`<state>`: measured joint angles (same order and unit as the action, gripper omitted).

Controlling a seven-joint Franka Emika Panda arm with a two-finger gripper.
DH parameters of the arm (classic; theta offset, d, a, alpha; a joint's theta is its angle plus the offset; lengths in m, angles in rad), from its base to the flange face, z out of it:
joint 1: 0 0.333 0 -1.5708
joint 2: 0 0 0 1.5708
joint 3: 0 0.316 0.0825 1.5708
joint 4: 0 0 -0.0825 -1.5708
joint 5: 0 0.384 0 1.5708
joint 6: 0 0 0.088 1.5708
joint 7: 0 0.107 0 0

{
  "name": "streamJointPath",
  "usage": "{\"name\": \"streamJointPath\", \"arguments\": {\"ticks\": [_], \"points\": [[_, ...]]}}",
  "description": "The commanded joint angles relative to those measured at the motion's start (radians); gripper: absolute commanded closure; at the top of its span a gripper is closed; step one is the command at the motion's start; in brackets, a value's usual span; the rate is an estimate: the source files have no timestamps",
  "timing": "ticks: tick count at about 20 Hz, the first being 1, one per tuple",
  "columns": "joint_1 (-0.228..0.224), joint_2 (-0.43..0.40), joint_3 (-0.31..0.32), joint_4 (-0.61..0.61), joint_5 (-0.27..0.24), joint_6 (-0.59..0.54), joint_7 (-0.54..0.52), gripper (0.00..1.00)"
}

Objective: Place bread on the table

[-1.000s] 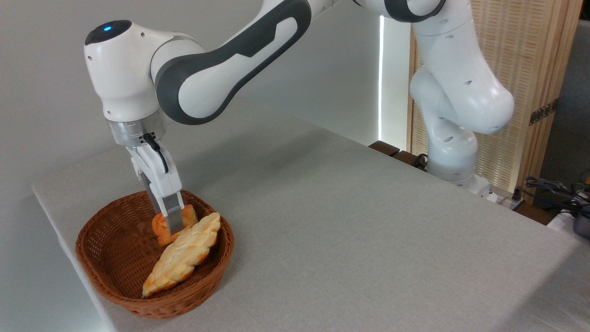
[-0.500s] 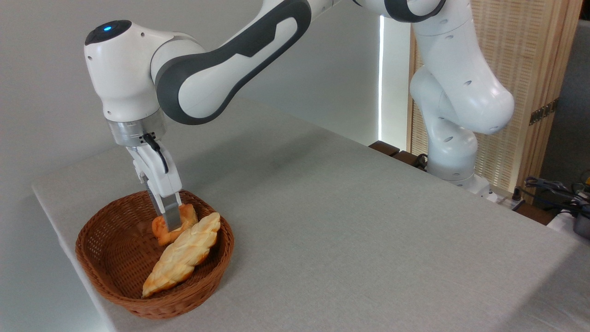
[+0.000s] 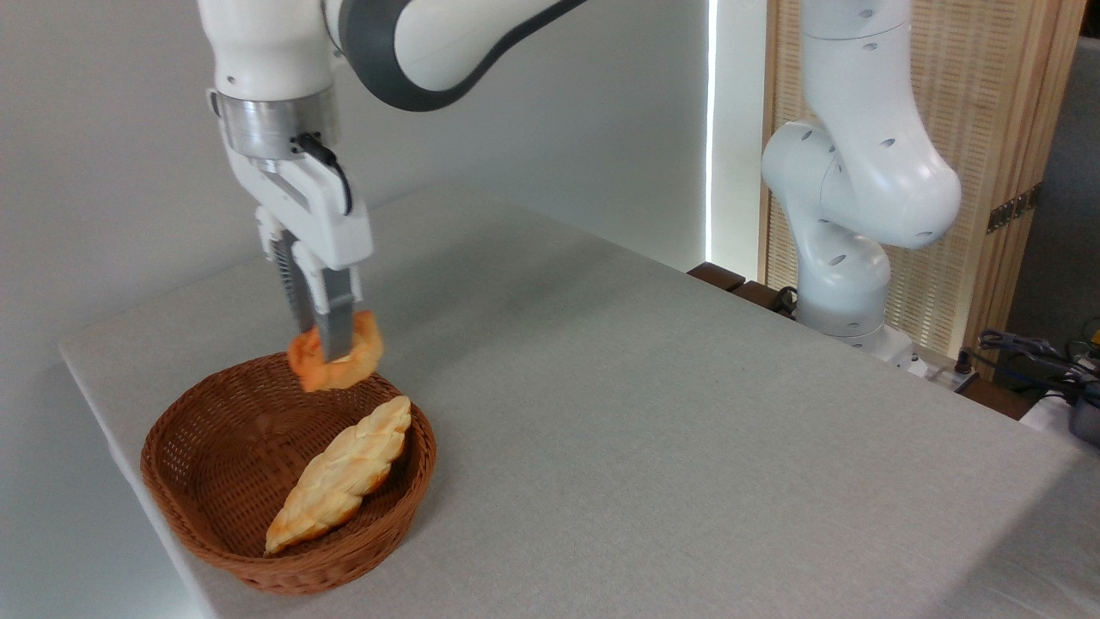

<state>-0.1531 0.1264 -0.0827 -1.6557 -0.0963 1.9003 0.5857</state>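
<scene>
You have one arm here, and its one gripper [image 3: 331, 344] points straight down with its two fingers pinching the bread [image 3: 336, 359]. That bread, a small orange-golden bun, hangs in the air over the far rim of the wicker basket [image 3: 215, 507], clear of the basket's floor and not touching the table [image 3: 687, 430]. One finger [image 3: 338, 327] crosses the front of the bun; the other sits behind it with only its tip hidden from you.

Count two baked items in all: the held bun, and one longer pale-yellow braided loaf [image 3: 344, 471] lying in the basket, stretched from the right rim down toward the near edge. There is one basket, standing on the left end of the table close to its near-left corner. The rest of the grey-beige cloth surface runs off to the right, with the arm's white base [image 3: 846, 284] standing at its far side, in front of a slatted wooden screen [image 3: 971, 129]
</scene>
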Motion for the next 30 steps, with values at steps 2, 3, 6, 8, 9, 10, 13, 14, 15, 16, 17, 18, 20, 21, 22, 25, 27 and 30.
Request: {"name": "streamJointPath", "arguments": {"ticks": [2,3,6,8,9,10,13,14,15,16,17,18,20,21,22,25,27,30], "points": [[-0.008,-0.109,-0.003,-0.179,-0.017,0.002,-0.001,0.44],[-0.011,-0.12,-0.005,-0.206,-0.017,0.0,-0.001,0.44],[-0.04,-0.146,-0.006,-0.3,-0.022,-0.006,-0.001,0.39],[-0.062,-0.143,-0.006,-0.334,-0.02,-0.006,-0.003,0.15],[-0.074,-0.137,-0.006,-0.341,-0.02,-0.006,-0.006,0.0],[-0.078,-0.133,-0.008,-0.342,-0.02,-0.007,-0.007,0.0],[-0.083,-0.123,-0.008,-0.343,-0.02,-0.007,-0.007,0.0],[-0.083,-0.123,-0.008,-0.343,-0.02,-0.007,-0.007,0.0],[-0.083,-0.125,-0.008,-0.342,-0.02,-0.007,-0.009,0.0],[-0.083,-0.129,-0.009,-0.337,-0.02,-0.007,-0.01,0.0],[-0.083,-0.136,-0.014,-0.331,-0.02,-0.009,-0.01,0.0],[-0.083,-0.146,-0.015,-0.317,-0.02,-0.029,-0.01,0.0],[-0.083,-0.163,-0.015,-0.276,-0.02,-0.136,0.002,0.0],[-0.083,-0.163,-0.015,-0.256,-0.02,-0.182,0.0,0.0],[-0.083,-0.163,-0.015,-0.236,-0.022,-0.205,-0.001,0.0],[-0.082,-0.163,-0.006,-0.202,-0.023,-0.207,-0.006,0.0],[-0.08,-0.163,0.003,-0.197,-0.016,-0.176,-0.001,0.0],[-0.068,-0.162,0.015,-0.199,-0.01,-0.063,-0.001,0.0]]}}
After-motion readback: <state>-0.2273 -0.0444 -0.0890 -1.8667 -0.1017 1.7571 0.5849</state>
